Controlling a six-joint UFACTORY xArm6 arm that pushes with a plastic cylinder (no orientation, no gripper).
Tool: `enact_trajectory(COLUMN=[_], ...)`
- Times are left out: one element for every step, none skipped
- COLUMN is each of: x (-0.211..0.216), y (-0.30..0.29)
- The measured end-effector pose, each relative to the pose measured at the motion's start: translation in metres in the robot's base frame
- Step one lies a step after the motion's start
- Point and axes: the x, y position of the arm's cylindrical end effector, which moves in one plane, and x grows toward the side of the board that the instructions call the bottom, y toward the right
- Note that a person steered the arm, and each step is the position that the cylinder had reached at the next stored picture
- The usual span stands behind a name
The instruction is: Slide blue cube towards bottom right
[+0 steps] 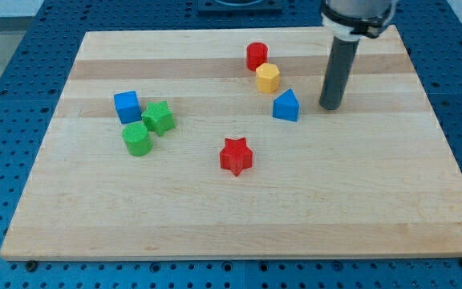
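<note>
One blue cube [126,105] is what matters, and it sits way off to the view's left of my tip [330,106], at roughly the same height in the view, so nearly the whole spread of blocks lies between us. Touching or almost touching it on its tip-facing side is a green star-ish block [159,118], with a green cylinder [137,140] just below that pair. Since the cube has to go toward the view's bottom right, I reckon my tip needs to end up on the cube's far upper-left side, which means travelling past it first, and those green ones sit right in the push line, so that could get messy. Closer to my tip: a blue triangular block [286,106] just to its left, a yellow hexagonal one [268,78] up-left of it, a red cylinder [256,56] beyond that, and a red star [235,156] down-left. My tip itself is just a bare rod touching nothing, standing on the wooden board [391,201].
</note>
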Motion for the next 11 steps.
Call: enact_trajectory(x=[0.000, -0.013, -0.029, -0.036, -0.036, -0.036, -0.035, -0.035, -0.035, -0.035, -0.035], y=[0.015, 0.015, 0.013, -0.006, -0.060, -0.109, -0.143, -0.185, -0.232, -0.275, -0.314])
